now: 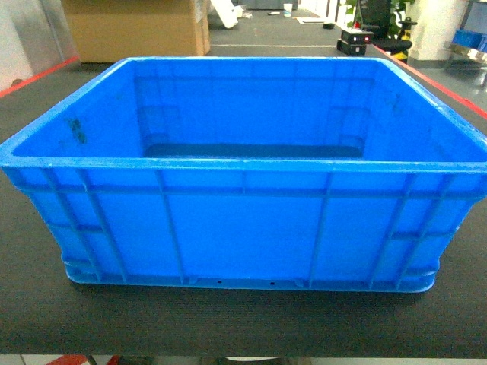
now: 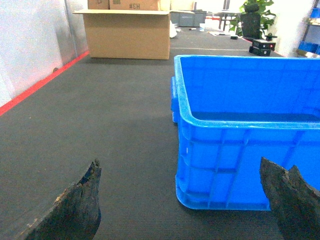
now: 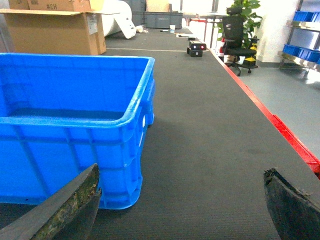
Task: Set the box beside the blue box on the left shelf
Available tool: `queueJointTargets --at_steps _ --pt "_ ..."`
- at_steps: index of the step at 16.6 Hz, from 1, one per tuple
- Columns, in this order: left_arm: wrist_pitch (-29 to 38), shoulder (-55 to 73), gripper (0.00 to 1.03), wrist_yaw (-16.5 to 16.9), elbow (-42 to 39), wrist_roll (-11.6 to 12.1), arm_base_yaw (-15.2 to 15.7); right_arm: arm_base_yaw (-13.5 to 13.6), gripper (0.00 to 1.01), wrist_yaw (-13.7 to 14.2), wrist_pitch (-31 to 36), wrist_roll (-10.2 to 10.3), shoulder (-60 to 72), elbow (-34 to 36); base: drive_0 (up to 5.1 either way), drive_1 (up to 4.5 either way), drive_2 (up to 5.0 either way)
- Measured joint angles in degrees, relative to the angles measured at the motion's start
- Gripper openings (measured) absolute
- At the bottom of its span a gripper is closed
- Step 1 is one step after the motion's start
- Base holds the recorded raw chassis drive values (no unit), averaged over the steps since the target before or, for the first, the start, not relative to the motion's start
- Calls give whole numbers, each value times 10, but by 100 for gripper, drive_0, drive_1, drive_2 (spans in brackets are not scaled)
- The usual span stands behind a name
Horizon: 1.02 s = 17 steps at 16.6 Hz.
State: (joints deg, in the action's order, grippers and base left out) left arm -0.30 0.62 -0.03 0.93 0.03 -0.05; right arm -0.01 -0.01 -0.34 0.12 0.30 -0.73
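The box [image 1: 243,220], a large bright-blue open-topped crate with ribbed walls, stands empty on the dark mat and fills most of the head view. Neither gripper shows in that view. In the left wrist view the box [image 2: 250,125] lies to the right, and my left gripper [image 2: 178,162] is open, low over the mat, just short of the box's near-left corner. In the right wrist view the box [image 3: 70,125] lies to the left, and my right gripper [image 3: 181,169] is open near its near-right corner. Both grippers hold nothing. The left shelf and its blue box are out of view.
A brown cardboard box [image 1: 137,30] stands behind the crate at the far left. Red floor tape [image 3: 285,130] edges the mat on the right, and more red tape [image 2: 35,85] on the left. A small black device [image 1: 355,42], an office chair [image 3: 240,40] and racks with blue bins [image 3: 302,15] stand far right.
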Motion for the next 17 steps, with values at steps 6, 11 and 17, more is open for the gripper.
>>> queueJointTargets --at_steps 6,11,17 --pt "0 0 98 0 0 0 0 0 98 0 0 0 0 0 0 0 0" --pt "0 0 98 0 0 0 0 0 98 0 0 0 0 0 0 0 0" --pt "0 0 98 0 0 0 0 0 98 0 0 0 0 0 0 0 0"
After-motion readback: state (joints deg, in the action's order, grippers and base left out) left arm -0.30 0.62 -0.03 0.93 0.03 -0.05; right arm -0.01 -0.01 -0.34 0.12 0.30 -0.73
